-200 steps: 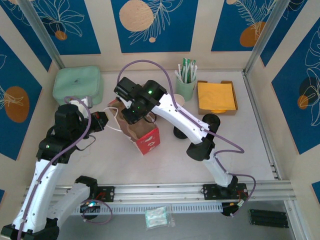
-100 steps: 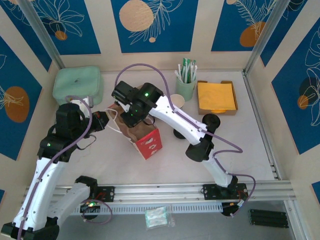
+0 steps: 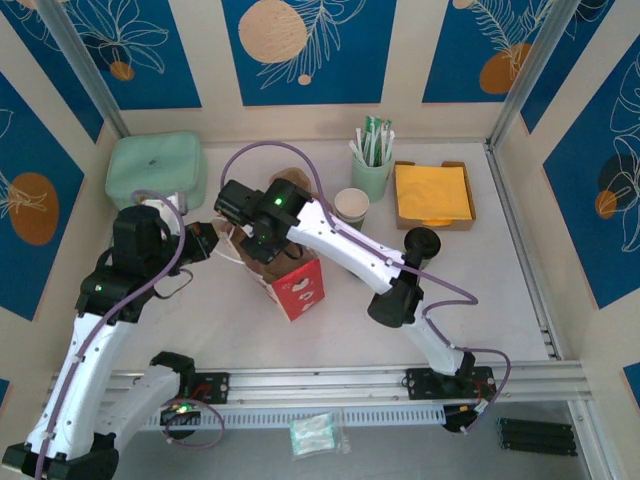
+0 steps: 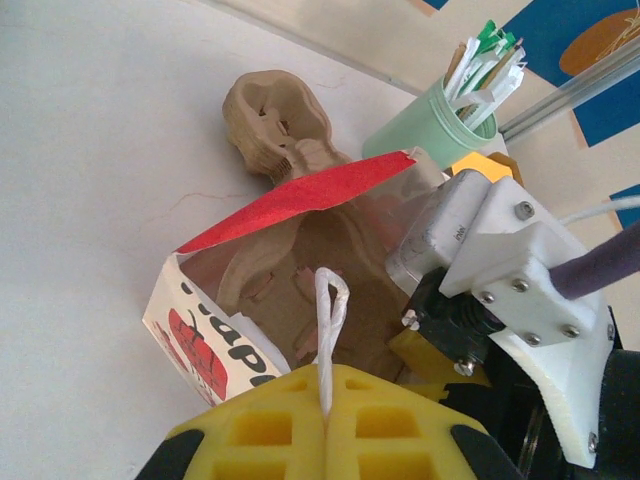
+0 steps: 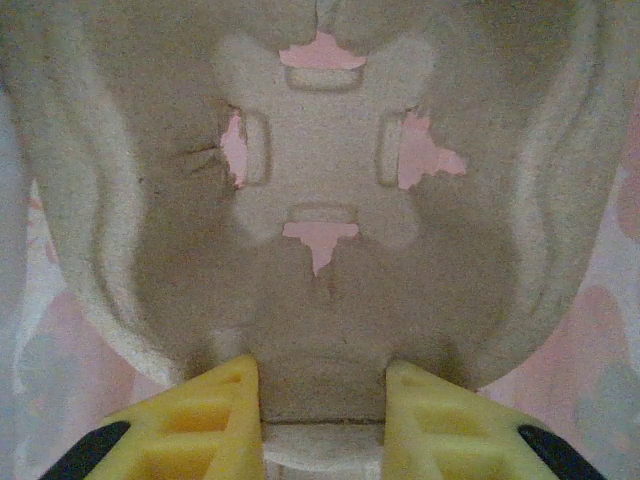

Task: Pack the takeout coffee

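Bag mouth: the opening of the paper bag [image 3: 298,288] is taken up by the pulp cup carrier [image 5: 320,200] and the right gripper [image 5: 322,385], which is part open at the carrier's edge.
Left of bag: the left gripper [image 4: 325,392] pinches the white handle [image 4: 328,320] and bars that side.
Back row: mint box [image 3: 155,170], straw cup [image 3: 372,175], paper cup [image 3: 351,205] and napkin tray [image 3: 436,225] stand close together.
Middle: the right arm [image 3: 350,245] slants across, with black lids [image 3: 422,240] beside it.
Front and right: bare table [image 3: 500,300], free passage.

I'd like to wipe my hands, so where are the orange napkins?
In the top view, the napkins lie at the back right, just right of the green cup of wrapped sticks and close to the right wall.
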`<move>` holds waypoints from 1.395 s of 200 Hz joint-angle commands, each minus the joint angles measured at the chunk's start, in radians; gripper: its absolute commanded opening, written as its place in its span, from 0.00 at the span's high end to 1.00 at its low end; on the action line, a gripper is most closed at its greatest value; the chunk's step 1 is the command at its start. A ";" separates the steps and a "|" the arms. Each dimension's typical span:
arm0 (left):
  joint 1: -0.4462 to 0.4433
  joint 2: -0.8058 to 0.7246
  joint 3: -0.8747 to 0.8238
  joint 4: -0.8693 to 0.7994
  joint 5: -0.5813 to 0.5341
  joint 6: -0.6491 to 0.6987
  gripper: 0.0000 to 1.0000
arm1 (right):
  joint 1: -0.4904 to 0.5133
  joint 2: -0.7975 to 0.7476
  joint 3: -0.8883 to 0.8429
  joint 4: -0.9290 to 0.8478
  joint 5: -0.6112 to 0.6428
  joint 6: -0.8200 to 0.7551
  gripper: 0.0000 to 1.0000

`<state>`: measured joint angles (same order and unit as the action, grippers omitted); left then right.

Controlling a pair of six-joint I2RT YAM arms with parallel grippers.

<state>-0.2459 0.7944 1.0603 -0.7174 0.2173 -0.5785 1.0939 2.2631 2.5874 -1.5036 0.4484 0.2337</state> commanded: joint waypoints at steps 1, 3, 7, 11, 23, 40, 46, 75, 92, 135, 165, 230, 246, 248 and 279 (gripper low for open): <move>0.008 0.009 0.044 0.016 0.030 -0.004 1.00 | 0.007 0.010 0.001 0.006 0.015 -0.022 0.73; 0.007 0.011 0.045 0.016 0.030 -0.004 1.00 | 0.007 0.010 0.002 0.006 0.016 -0.022 0.72; 0.009 0.012 0.047 0.016 0.031 -0.002 1.00 | 0.005 0.011 0.004 0.006 0.015 -0.022 0.72; 0.008 0.014 0.050 0.016 0.031 -0.002 1.00 | 0.006 0.009 0.004 0.008 0.015 -0.022 0.72; 0.008 0.018 0.057 0.015 0.031 0.002 1.00 | 0.003 0.006 0.006 0.010 0.017 -0.022 0.73; 0.008 0.024 0.062 0.016 0.033 0.003 1.00 | 0.004 0.001 0.006 0.017 0.020 -0.024 0.72; 0.008 0.025 0.064 0.017 0.034 0.004 1.00 | 0.004 -0.001 0.005 0.018 0.021 -0.025 0.73; 0.008 0.034 0.066 0.018 0.039 0.008 1.00 | 0.012 -0.025 -0.027 0.052 0.033 -0.044 0.73; 0.009 0.036 0.066 0.019 0.039 0.007 1.00 | 0.022 -0.045 -0.062 0.084 0.035 -0.059 0.73; 0.008 0.034 0.064 0.016 0.037 0.009 1.00 | 0.026 -0.051 -0.072 0.085 0.015 -0.066 0.73; 0.008 0.032 0.062 0.016 0.039 0.008 1.00 | 0.029 -0.049 -0.075 0.083 0.013 -0.069 0.73; 0.008 0.023 0.068 0.001 0.042 0.013 1.00 | -0.014 -0.042 -0.008 0.053 0.013 -0.024 0.73; 0.009 0.019 0.067 -0.005 0.045 0.014 1.00 | -0.032 -0.045 -0.009 0.054 0.009 -0.012 0.73; 0.008 0.017 0.066 -0.006 0.046 0.014 1.00 | -0.034 -0.045 -0.009 0.054 0.008 -0.011 0.73; 0.007 0.001 0.059 -0.034 0.050 0.022 1.00 | -0.079 -0.045 -0.014 0.052 -0.004 0.021 0.73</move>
<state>-0.2459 0.8204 1.0988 -0.7204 0.2390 -0.5747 1.0473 2.2597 2.5507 -1.4296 0.4679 0.2169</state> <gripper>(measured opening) 0.065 0.276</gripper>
